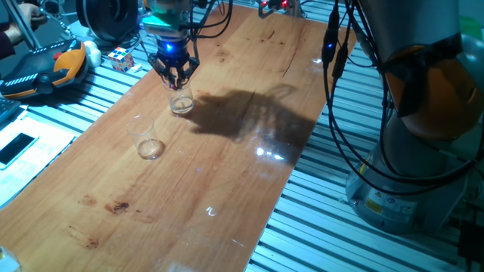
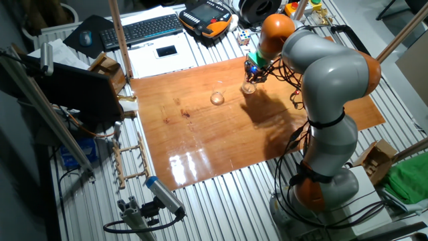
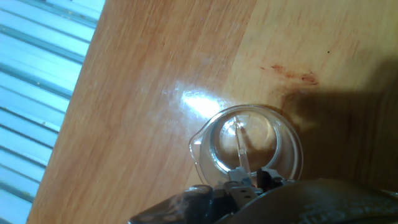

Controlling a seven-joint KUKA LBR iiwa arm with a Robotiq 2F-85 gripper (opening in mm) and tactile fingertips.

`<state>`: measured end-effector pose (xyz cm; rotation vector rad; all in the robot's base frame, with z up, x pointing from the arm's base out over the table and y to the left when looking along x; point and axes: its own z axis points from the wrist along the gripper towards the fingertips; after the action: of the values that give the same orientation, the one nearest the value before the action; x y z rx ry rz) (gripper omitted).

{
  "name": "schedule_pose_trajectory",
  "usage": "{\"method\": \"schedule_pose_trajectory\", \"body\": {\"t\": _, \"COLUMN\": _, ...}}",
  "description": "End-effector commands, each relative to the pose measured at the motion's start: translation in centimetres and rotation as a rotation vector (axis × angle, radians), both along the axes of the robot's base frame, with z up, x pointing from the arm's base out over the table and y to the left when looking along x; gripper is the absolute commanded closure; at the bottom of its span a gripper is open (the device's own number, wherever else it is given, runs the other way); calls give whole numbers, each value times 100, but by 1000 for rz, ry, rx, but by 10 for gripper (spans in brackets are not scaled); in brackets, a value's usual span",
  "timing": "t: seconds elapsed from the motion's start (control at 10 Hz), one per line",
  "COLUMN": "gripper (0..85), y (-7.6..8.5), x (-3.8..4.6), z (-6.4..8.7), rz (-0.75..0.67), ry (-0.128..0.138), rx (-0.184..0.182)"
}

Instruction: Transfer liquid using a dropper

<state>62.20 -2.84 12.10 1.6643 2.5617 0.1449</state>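
Note:
My gripper [image 1: 175,75] hangs just above the far clear glass [image 1: 181,102], also in the other fixed view [image 2: 249,87]. In the hand view the dropper's clear tube [image 3: 242,149] runs from between my fingertips [image 3: 239,180] down into that glass [image 3: 292,146], its tip near the bottom. The gripper is shut on the dropper; its bulb is hidden. A second clear glass [image 1: 147,141] stands apart to the front left, also in the other fixed view [image 2: 217,98]. I cannot make out the liquid in either glass.
The wooden tabletop [image 1: 227,189] lies on a slatted metal bench. Off its far left edge are a Rubik's cube [image 1: 121,58], an orange and black pendant [image 1: 45,68] and a phone [image 1: 17,147]. The robot's base [image 1: 408,189] stands at the right.

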Motion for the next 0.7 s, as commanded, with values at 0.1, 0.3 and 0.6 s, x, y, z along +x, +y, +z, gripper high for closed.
{"method": "schedule_pose_trajectory", "body": {"t": 0.1, "gripper": 640, "y": -1, "x": 1, "z": 1, "rz": 20, "ry": -1, "rx": -4}}
{"method": "schedule_pose_trajectory", "body": {"t": 0.3, "gripper": 640, "y": -5, "x": 3, "z": 3, "rz": 34, "ry": 0, "rx": -9}}
{"method": "schedule_pose_trajectory", "body": {"t": 0.6, "gripper": 723, "y": -7, "x": 4, "z": 4, "rz": 43, "ry": -4, "rx": -10}}
